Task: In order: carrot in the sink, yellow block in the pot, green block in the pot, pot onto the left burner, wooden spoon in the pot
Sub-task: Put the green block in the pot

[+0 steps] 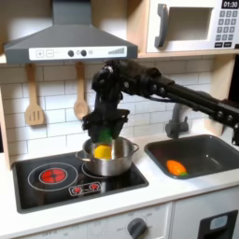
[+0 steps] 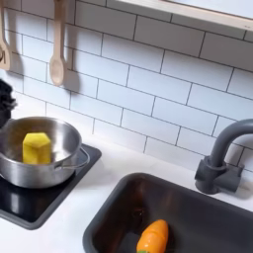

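Both exterior views: pot (image 2: pixel 44 163) holds yellow block (image 2: pixel 37 148), sink (image 2: pixel 119 212) the carrot (image 2: pixel 152 237); fingers closed on a green item.

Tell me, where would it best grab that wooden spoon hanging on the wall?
Probably the straight handle of the wooden spoon, above its oval bowl. It hangs upright, flat against the tiled wall, so the tool would likely come straight from the front and pinch the handle's narrow edges.

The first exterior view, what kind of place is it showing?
Most likely a toy play kitchen: a stovetop with painted red burners under a range hood, a dark sink with a faucet, and a microwave above.
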Controlling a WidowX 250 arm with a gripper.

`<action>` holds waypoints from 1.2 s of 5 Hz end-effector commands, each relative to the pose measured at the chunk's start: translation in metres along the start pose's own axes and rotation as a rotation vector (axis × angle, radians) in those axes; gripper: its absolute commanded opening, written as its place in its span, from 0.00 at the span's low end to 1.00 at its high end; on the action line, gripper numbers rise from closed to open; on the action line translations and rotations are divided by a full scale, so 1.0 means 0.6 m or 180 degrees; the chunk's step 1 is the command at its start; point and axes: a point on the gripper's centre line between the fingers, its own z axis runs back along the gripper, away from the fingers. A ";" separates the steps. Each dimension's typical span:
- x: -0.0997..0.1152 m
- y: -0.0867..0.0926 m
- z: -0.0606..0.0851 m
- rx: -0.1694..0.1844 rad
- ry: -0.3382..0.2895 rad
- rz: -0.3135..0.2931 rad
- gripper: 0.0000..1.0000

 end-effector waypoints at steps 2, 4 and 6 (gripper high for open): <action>0.020 -0.073 -0.072 -0.0326 0.0360 -0.0321 0.00; -0.019 -0.073 -0.084 -0.0357 0.0506 -0.0151 0.00; -0.009 -0.091 -0.079 -0.0416 0.0470 -0.0221 1.00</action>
